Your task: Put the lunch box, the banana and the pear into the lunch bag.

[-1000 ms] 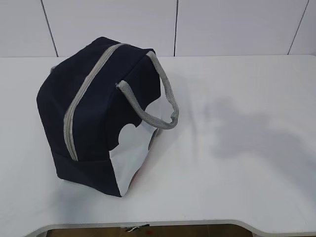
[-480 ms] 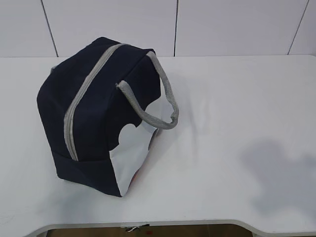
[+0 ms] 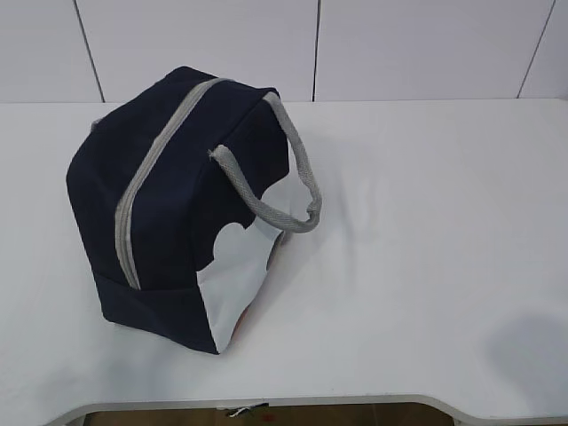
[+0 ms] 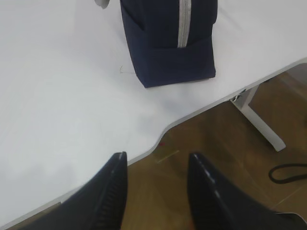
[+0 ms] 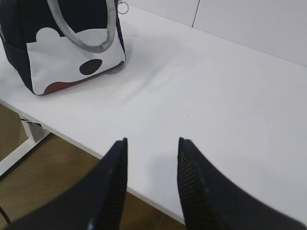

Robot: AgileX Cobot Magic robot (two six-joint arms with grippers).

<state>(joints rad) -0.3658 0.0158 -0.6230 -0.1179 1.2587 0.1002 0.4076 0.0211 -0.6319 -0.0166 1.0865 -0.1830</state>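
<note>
The navy lunch bag (image 3: 182, 200) stands on the left half of the white table (image 3: 426, 222), its grey zipper (image 3: 146, 182) closed along the top and grey handles (image 3: 284, 191) drooping over the white end panel. The same lunch bag shows far off in the left wrist view (image 4: 168, 43) and in the right wrist view (image 5: 62, 43). My left gripper (image 4: 157, 158) hangs open and empty past the table's front edge, over the floor. My right gripper (image 5: 152, 143) stands open and empty above the front edge, right of the bag. Lunch box, banana and pear are out of view.
The table's curved front edge (image 4: 158, 139) runs just ahead of the left fingers, with wooden floor (image 4: 230, 153) and a white table leg (image 4: 261, 124) below. A metal ring pull (image 5: 123, 7) hangs at the bag's end. A white panelled wall (image 3: 319, 44) backs the table.
The bag has not moved. A shadow on the tabletop right of the bag has slid toward the near right corner and faded. Both grippers keep the same opening.
</note>
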